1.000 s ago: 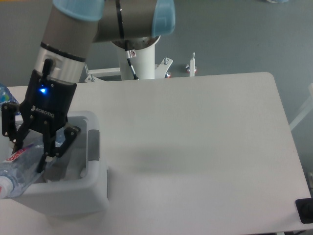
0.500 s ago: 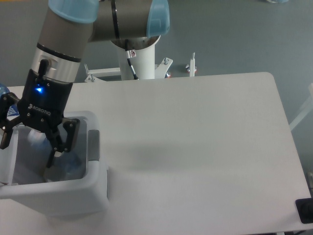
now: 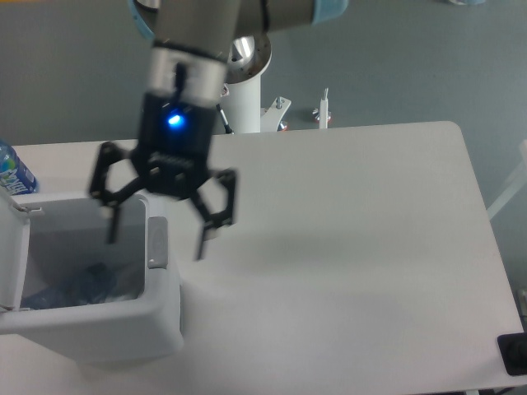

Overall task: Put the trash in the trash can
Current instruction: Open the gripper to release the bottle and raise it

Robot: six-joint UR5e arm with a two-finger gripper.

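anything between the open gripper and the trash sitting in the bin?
Only the trash can's right rim with its grey tab. The gripper, jaws spread, straddles that rim from above; the trash lies lower left inside. Camera view shows it.

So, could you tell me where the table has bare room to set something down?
The table is bare from the bin rightward to its right edge. The left is crowded: bin, open end effector over its rim, and a bottle behind.

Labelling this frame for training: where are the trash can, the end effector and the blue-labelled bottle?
trash can (image 3: pixel 99 333): camera view, front wall.
end effector (image 3: pixel 156 234): camera view, between fingertips.
blue-labelled bottle (image 3: pixel 12 173): camera view, label.
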